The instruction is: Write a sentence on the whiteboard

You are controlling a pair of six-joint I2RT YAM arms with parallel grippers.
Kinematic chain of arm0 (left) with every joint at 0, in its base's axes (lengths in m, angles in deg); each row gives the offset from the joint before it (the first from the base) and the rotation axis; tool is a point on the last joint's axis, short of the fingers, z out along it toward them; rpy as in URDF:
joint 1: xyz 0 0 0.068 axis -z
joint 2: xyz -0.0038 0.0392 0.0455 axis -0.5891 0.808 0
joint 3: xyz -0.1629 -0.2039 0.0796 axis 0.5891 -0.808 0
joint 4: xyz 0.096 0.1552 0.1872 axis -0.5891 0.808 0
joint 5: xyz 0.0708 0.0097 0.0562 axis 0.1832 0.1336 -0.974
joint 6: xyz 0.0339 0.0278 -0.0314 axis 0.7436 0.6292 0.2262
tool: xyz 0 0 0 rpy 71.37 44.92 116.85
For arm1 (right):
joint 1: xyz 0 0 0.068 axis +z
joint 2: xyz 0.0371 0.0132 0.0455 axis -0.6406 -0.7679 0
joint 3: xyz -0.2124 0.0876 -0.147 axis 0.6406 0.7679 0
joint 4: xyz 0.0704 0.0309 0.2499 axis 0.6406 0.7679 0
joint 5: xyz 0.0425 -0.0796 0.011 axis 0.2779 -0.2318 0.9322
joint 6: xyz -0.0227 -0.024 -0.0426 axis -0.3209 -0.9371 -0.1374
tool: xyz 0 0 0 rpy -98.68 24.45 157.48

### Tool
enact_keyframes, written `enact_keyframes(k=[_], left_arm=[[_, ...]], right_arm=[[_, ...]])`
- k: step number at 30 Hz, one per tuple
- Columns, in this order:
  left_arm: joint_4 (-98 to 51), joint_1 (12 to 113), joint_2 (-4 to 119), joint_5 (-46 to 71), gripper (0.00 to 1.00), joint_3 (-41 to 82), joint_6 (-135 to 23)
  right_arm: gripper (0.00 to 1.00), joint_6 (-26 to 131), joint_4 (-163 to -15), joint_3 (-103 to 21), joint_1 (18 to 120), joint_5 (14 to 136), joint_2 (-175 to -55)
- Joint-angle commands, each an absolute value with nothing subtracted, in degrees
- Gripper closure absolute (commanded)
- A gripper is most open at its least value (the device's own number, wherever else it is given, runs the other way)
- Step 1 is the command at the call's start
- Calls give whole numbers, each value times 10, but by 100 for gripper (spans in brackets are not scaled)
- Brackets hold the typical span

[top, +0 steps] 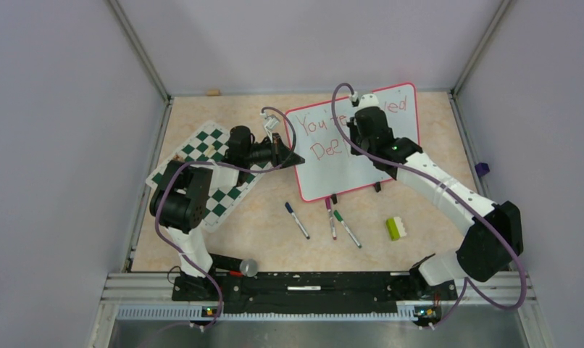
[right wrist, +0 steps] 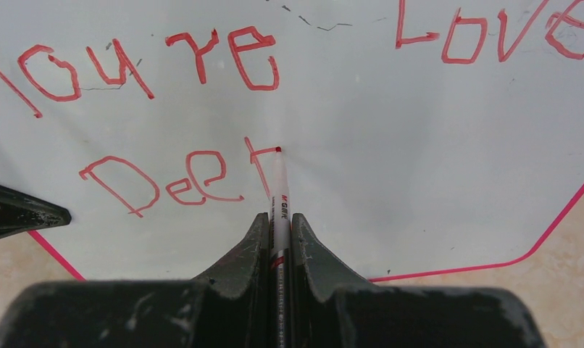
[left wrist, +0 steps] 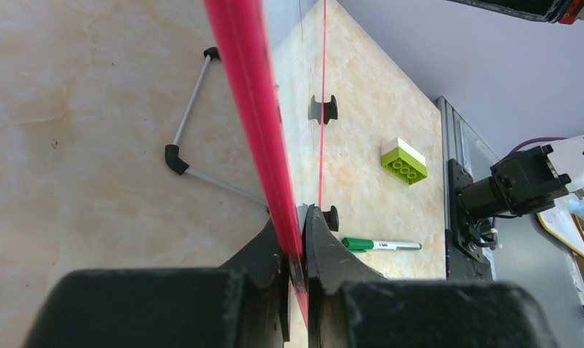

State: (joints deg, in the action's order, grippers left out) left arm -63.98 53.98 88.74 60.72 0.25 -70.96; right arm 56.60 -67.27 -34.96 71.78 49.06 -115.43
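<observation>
At far left lies the chess mat (top: 202, 170), out of play. Just right of it, the left gripper (left wrist: 295, 243) is pressed onto the red frame of the whiteboard (top: 340, 177), pinching its left edge. This is most likely to brace the propped board so it does not slide or tip under the pen. The board stands tilted on its feet at the back middle of the table (top: 274, 239). It carries 2 lines of red writing: "You're Love…" above and "Dee" below. The right gripper (right wrist: 277, 221) clamps a red marker (right wrist: 278, 181), whose tip touches the board at the top of a 4th, unfinished letter. Nearer the arms lie 3 spare markers (top: 330, 217) and a green block (top: 395, 228).
</observation>
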Motion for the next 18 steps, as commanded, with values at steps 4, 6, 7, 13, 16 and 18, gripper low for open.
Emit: enact_keyframes(k=[4,6,7,13,16,18], left_arm=[[-615,551,900,583,100,-16,-589],[-615,552,900,583,100,-16,-589],[-615,552,900,583,100,-16,-589],[-615,552,900,582,100,-16,-589],[-615,552,900,582,100,-17,-589],[-614,552,899,582,100,-17,-588]], right_arm=[[100,565,-684,-341,706,475,-1139],[100,565,-684,-337,705,486,-1136],[100,565,-684,-337,705,493,-1135],[100,566,-685,-338,706,530,-1134],[100,566,-687,-340,705,540,-1133],[100,566,-687,-341,705,547,-1132]])
